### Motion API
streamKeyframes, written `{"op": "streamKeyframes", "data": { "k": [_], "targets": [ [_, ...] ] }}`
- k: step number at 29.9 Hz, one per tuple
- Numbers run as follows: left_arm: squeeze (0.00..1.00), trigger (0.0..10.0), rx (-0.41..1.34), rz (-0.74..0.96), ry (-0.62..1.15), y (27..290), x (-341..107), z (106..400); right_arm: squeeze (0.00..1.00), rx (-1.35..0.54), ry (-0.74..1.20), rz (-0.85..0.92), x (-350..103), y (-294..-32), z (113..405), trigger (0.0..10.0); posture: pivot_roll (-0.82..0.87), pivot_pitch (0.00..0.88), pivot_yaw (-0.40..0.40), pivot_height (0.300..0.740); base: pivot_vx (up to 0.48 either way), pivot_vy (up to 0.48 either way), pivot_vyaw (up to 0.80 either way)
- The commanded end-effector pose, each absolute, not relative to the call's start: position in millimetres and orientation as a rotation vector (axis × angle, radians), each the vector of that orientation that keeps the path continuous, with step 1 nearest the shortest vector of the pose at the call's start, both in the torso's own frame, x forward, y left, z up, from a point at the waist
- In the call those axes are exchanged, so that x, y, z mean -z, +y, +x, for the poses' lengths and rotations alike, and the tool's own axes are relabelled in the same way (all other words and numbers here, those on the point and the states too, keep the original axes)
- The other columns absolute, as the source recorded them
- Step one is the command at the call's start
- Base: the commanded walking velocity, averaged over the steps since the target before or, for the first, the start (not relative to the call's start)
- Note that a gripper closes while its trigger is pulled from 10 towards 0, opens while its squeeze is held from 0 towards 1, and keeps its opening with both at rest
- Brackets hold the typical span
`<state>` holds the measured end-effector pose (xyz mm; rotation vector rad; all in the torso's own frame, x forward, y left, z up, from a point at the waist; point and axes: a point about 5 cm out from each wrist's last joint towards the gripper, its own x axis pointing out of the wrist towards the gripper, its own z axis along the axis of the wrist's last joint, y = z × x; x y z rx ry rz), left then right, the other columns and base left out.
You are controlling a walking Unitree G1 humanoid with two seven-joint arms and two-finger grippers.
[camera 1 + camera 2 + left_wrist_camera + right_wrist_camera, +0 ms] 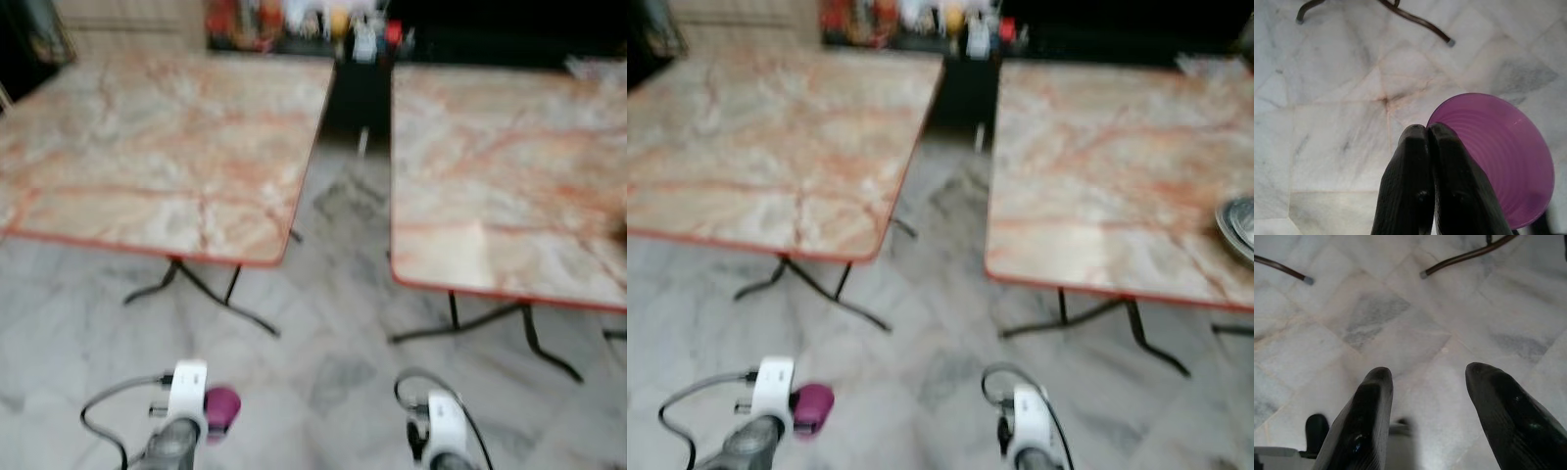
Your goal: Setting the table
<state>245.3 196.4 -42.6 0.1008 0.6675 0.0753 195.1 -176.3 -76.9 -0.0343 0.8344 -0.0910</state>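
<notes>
So the left jaws (1427,134) are pinching the purple cup (1498,156) by its rim, mouth facing outward. Right jaws (1427,382) are spread, holding nothing. Both worktops (167,147) sit ahead, the left one nearer the cup arm.

Shelf items (294,22) blurred — plate (1238,227) cut by the edge.

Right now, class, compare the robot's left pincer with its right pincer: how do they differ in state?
The left pincer is shut, its fingers pinching the rim of a purple cup; the right pincer is open, fingers spread apart, and holds nothing. Both have black fingers and hang low over the marble floor, short of the tables.
</notes>
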Motion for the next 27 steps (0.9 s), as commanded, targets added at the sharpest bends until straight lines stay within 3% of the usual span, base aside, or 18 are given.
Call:
{"op": "streamKeyframes", "data": {
  "k": [1,27],
  "targets": [
    [0.0,10.0,-0.072,0.103,0.679,194.3,44.6,243.2,0.0,0.108,0.848,-0.04,78.4,-182.2,191.2,10.0,0.0,0.108,0.01,0.74,0.0,-0.465,0.0],
    [0.0,10.0,-0.05,0.102,0.678,189.2,44.8,244.0,0.0,0.118,0.837,-0.04,77.0,-185.5,192.9,10.0,0.0,0.109,0.004,0.74,0.0,-0.465,0.0]
  ]
}}
